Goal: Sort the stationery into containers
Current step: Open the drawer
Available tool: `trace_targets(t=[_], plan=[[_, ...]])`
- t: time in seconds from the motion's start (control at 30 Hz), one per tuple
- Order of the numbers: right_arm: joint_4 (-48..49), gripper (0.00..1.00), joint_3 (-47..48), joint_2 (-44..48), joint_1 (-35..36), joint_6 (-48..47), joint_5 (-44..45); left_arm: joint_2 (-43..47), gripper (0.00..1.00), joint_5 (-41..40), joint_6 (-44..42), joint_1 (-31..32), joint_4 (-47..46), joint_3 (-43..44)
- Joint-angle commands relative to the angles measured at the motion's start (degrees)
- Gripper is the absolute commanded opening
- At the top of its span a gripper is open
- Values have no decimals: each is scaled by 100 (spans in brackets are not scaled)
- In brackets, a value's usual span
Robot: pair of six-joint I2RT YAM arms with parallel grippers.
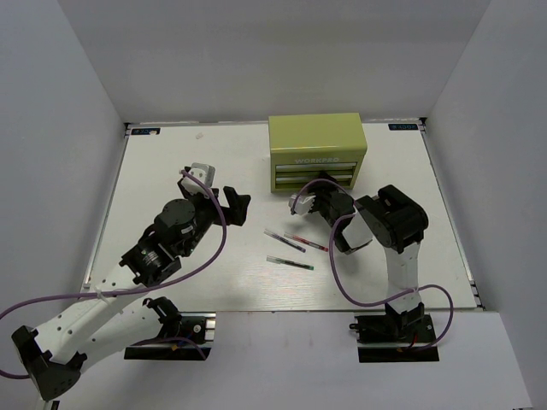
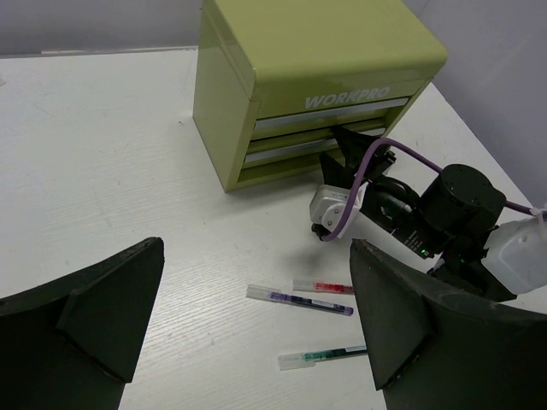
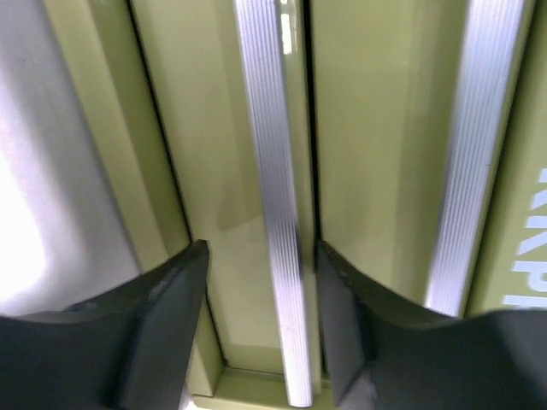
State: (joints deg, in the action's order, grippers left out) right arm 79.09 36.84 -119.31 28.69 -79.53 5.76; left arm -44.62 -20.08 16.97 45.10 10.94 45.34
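The left end effector (image 1: pixel 239 207) hangs over the worktop (image 1: pixel 171 162) left of centre, its fingers spread wide with nothing between them. Just to its right lie three thin pens. The dark pen (image 1: pixel 285 239) and red pen (image 1: pixel 308 243) are close together, and the green pen (image 1: pixel 291 262) lies nearer. Beyond them stands the yellow-green WORKPRO chest (image 1: pixel 314 137), both front drawers shut. The right end effector (image 3: pixel 261 252) is at the lower drawer (image 2: pixel 282 152), fingers parted on either side of its ribbed silver pull (image 3: pixel 278 171).
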Motion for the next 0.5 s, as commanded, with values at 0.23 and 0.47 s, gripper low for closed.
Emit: trace_targets(t=[0.23,0.47], plan=[[1372,39,298,-435,-56,-37,39,-29,99,12,-45,-37,-30,-25],[1671,27,262,-646,-56,-142,74,-29,99,12,-45,-89,-30,-25]])
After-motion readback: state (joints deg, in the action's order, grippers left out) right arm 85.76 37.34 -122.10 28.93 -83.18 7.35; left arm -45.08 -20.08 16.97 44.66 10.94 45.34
